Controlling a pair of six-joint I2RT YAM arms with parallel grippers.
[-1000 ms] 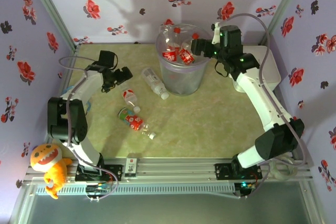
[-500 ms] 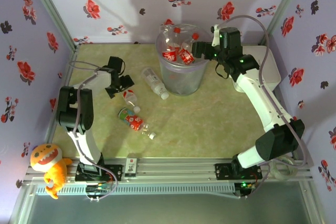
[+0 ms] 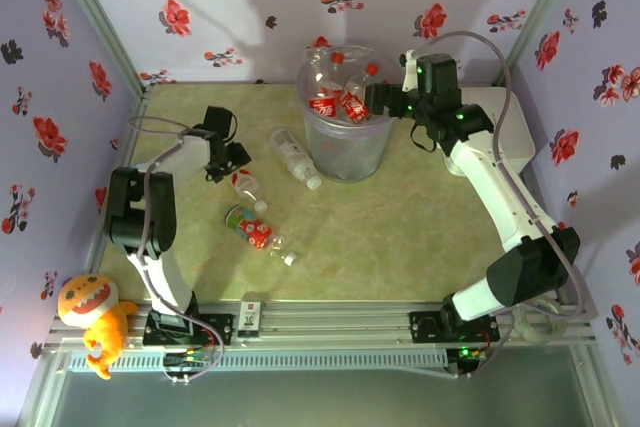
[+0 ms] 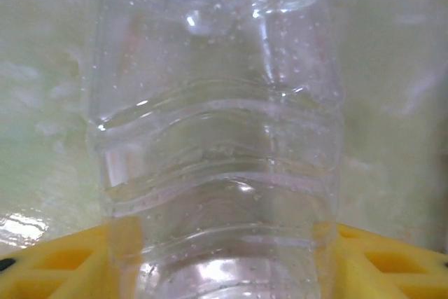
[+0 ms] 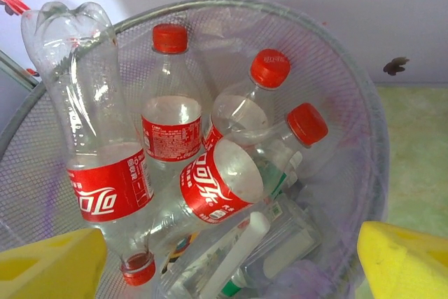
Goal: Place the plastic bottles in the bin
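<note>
Clear bottle (image 4: 217, 138) between left jaws (on table (image 4: 392, 68)), right jaws above bin (image 5: 364, 124)

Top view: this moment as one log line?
left gripper: straddling clear plastic bottle | right gripper: open above translucent grey-lilac round bin

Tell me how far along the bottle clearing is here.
Done: at least five bottles lie in the bin, with the right gripper open and empty above it. In hand: the left gripper straddles a clear bottle on the table; whether it is clamped is unclear. Left: that one, a white-labelled bottle and a red-labelled bottle.
</note>
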